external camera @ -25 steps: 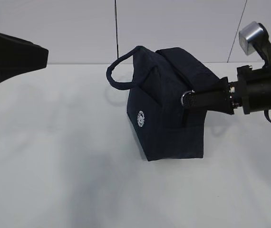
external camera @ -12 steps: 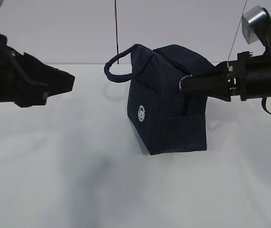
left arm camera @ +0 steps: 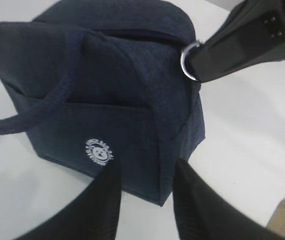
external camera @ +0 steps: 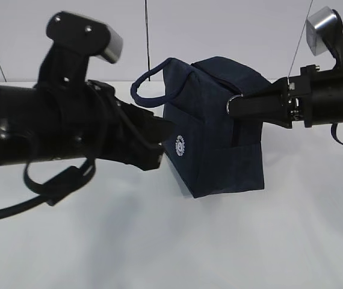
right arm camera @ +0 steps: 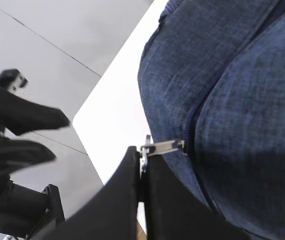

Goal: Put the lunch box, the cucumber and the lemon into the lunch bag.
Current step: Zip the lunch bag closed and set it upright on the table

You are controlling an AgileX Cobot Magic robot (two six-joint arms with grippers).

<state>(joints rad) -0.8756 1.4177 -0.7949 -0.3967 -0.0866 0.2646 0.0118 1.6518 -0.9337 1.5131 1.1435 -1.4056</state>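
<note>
The lunch bag [external camera: 213, 126] stands mid-counter with the right gripper [external camera: 236, 108] pinched shut on its zipper ring [left arm camera: 188, 60] at the far end, while the left gripper [left arm camera: 145, 192], jaws part-open and empty, sits just before the logo end.

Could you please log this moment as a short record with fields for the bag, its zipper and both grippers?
bag: navy lunch bag upright on the white table, zipped along the part visible
zipper pull: metal ring at the bag's top edge
right gripper: shut on the ring
left gripper: open, in front of the bag's logo side, not gripping it
logo: round, white, faces left arm
food items: none in view
</note>
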